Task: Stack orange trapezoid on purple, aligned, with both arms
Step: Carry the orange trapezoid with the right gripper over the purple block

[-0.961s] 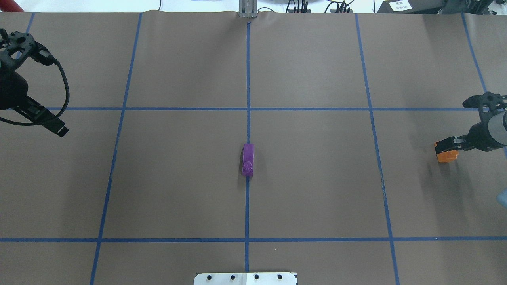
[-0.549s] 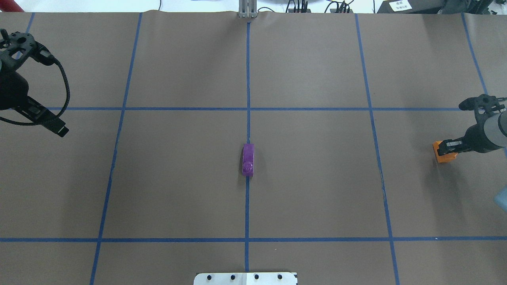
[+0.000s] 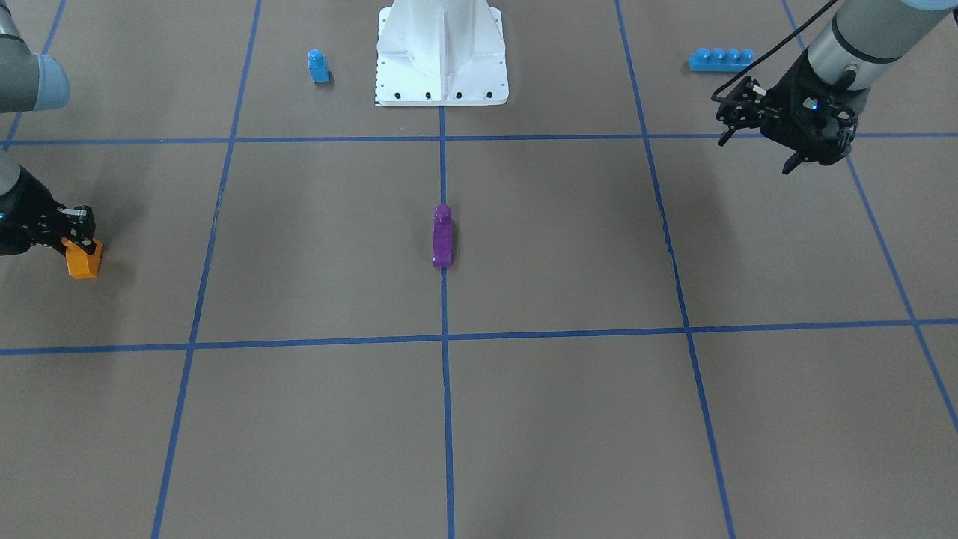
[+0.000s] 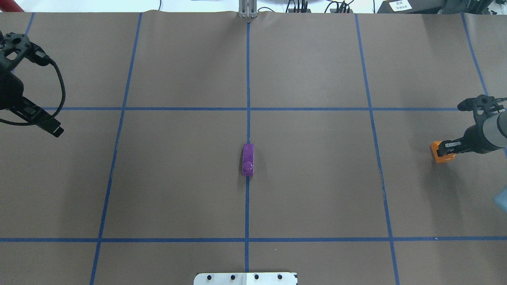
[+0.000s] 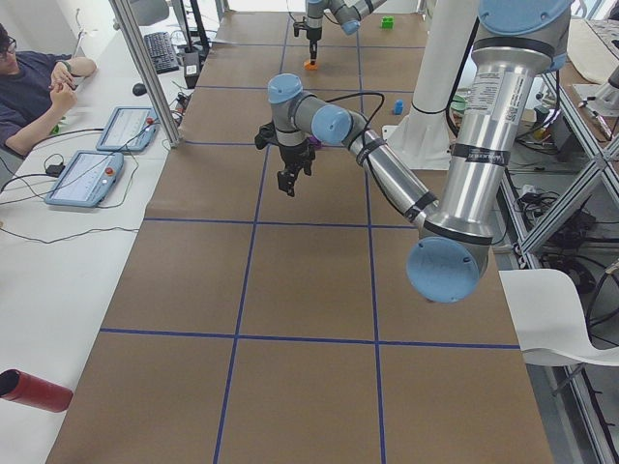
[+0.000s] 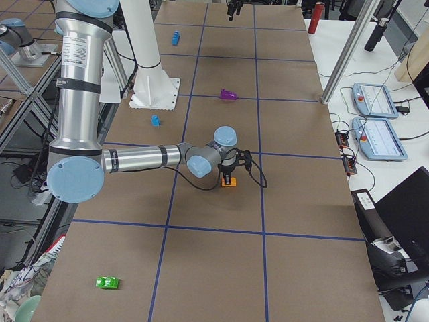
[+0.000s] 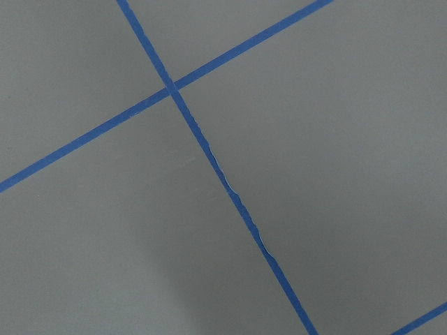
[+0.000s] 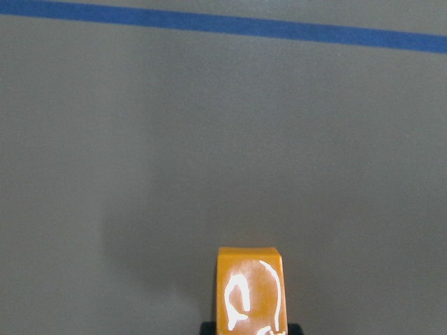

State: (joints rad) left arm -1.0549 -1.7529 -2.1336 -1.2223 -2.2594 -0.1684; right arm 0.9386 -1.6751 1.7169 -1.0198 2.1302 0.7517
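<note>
The right gripper [image 4: 443,148] is closed narrow around the orange trapezoid [image 4: 435,151] near the table's right edge; the glossy, sloped block could twist or slip in the grip. The purple [image 4: 248,159] lies well apart on the centre line, unbraced, so pressing down might shove it askew. The left gripper [image 3: 804,153] hangs far off; it is wide open.

The table [image 4: 178,186] was dull brown, ruled with blue tape lines [image 4: 309,109]. The orange trapezoid [image 4: 435,153] shone glossy (white glare on top); the purple [image 4: 248,158] was dark violet.
</note>
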